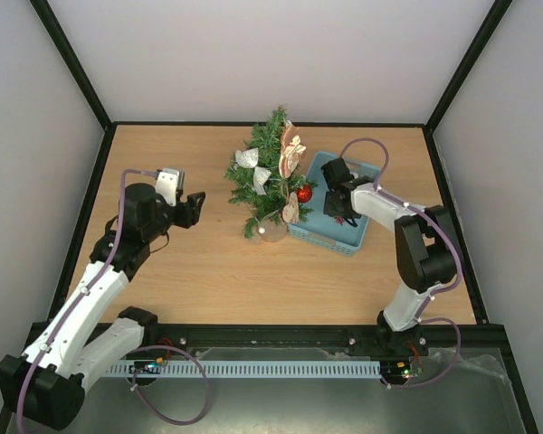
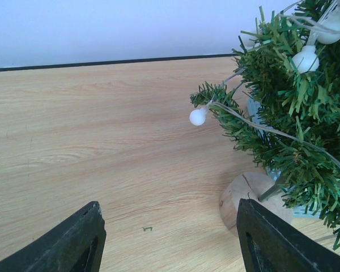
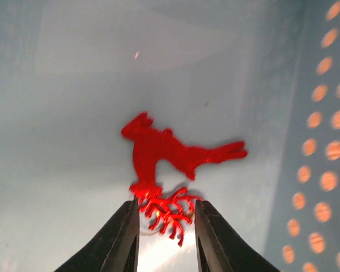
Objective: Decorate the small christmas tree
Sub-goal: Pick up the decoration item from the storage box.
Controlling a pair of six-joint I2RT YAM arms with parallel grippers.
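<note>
1. Small christmas tree. It stands upright at the centre of the overhead view, on the wooden table. The bristles are dark green and the foot is a round wooden disc. The tree's right side is just beside the basket.
2. Trimmings on the tree:
   - Two silver bows on its left half.
   - A red-and-white striped ribbon near the top right.
   - A red ball low on the right, at the basket's left rim.
   - A pale cord with white beads running through the branches, seen at the right of the left wrist view.
3. Light blue basket. It sits right of centre in the overhead view. The right edge of the right wrist view shows its perforated wall.
4. Red reindeer ornament. It lies flat on the basket floor in the middle of the right wrist view, with its antlers pointing to the lower edge.
5. Left claw. It is left of the tree and apart from it. The jaws are spread wide with nothing between them, and bare table shows in the gap.
6. Right claw. It is down inside the basket. The fingers are drawn close on either side of the reindeer's antlers. I cannot tell whether they actually pinch the antlers.
</note>
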